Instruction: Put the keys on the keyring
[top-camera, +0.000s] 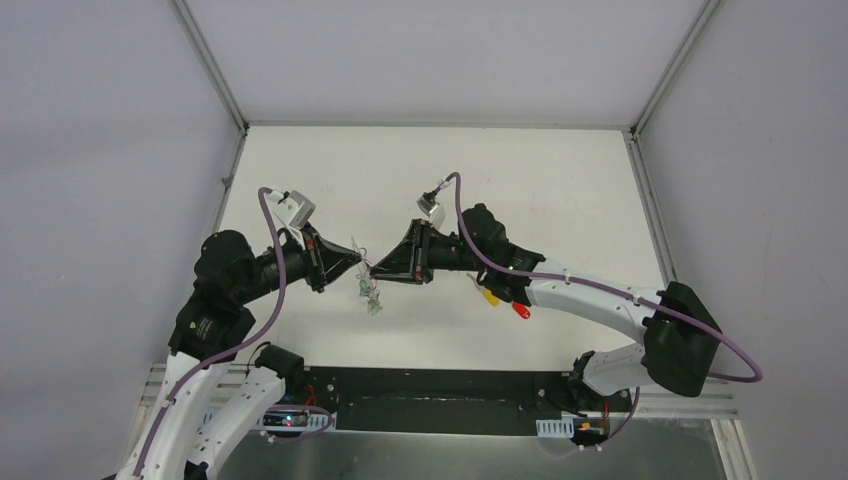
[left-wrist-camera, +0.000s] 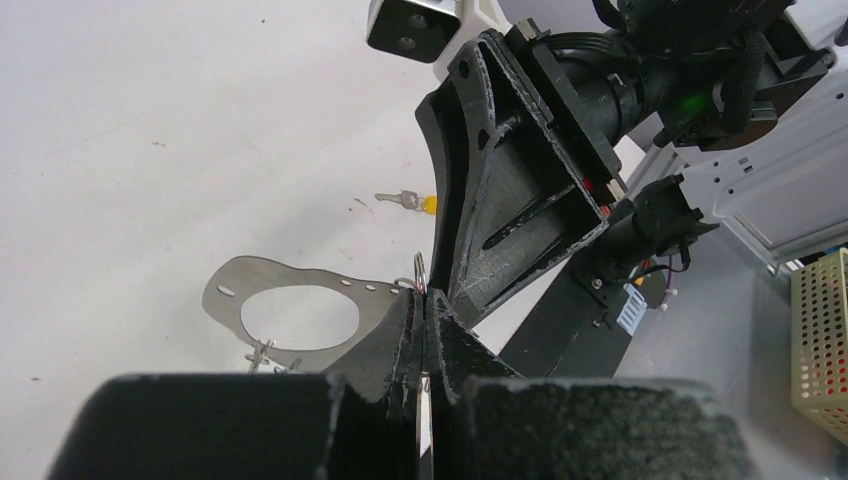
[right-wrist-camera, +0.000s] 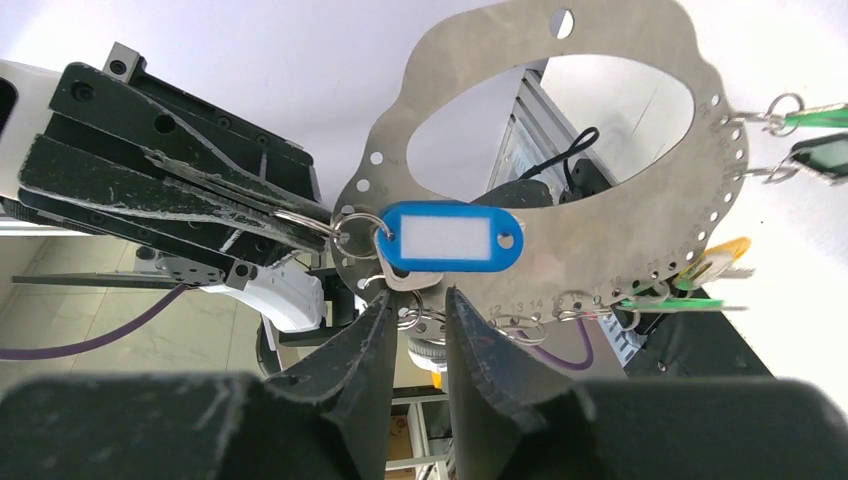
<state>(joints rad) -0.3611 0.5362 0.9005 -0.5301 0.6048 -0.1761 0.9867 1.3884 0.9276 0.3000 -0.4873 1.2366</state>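
While the left claw clamps a small ring, the keyring dangles keys.

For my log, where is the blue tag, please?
The blue tag sits centred in the right wrist view, against the keyring, above the right tool, beside the left tool.

Silvery keyring — blue tag (white label), green key, yellow key.
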